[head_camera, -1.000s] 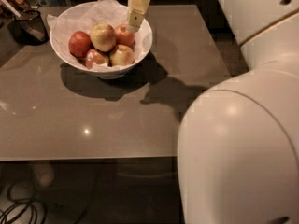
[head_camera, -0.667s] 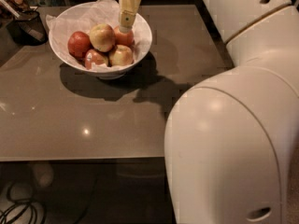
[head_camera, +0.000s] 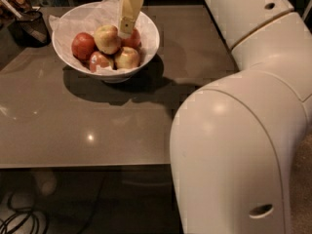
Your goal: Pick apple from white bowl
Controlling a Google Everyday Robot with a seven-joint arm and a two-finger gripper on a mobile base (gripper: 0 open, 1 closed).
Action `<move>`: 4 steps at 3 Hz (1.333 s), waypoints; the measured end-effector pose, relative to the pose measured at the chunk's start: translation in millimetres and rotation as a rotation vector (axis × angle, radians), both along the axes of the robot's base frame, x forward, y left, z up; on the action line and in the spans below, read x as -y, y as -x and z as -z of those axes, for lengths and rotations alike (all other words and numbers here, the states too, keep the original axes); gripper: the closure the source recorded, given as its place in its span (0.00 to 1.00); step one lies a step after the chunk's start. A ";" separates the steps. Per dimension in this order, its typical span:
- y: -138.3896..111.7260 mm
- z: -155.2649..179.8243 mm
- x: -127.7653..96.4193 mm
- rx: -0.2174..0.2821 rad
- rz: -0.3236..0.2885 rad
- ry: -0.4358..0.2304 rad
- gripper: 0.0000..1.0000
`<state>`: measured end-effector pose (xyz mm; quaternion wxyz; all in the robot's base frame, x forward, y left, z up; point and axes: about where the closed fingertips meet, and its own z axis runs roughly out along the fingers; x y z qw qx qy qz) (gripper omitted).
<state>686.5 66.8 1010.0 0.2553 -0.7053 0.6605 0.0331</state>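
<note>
Leftward across the bowl is where the cream-coloured gripper [head_camera: 125, 32] has travelled over the last second, and its tip now sits at the upper right shoulder of the large pale yellow-green apple with a faint red blush [head_camera: 107, 38]. It seems to touch the skin there, though contact is not certain. Only one flat side of the gripper faces the camera, so I cannot tell whether the jaws are open or closed.

That apple lies on top of the pile in the wide round white bowl lined with crumpled white paper [head_camera: 152, 35], at the far left of the grey-brown counter [head_camera: 97, 126]. An all-red apple [head_camera: 82, 46] rests against its left side. Two smaller yellow-and-red apples [head_camera: 100, 61] [head_camera: 127, 57] sit in front of it, and another reddish apple [head_camera: 135, 38] shows behind the gripper.

A dark container [head_camera: 30, 27] stands just left of the bowl, apart from it. The robot's bulky white arm shell [head_camera: 234, 145] fills the right side of the view, slightly further left than before.
</note>
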 end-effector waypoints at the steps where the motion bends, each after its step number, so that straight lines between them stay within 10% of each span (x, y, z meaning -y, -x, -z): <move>1: 0.1 10.5 -9.9 -0.033 -0.012 -0.018 0.22; 4: -0.1 32.0 -39.0 -0.089 -0.063 -0.015 0.22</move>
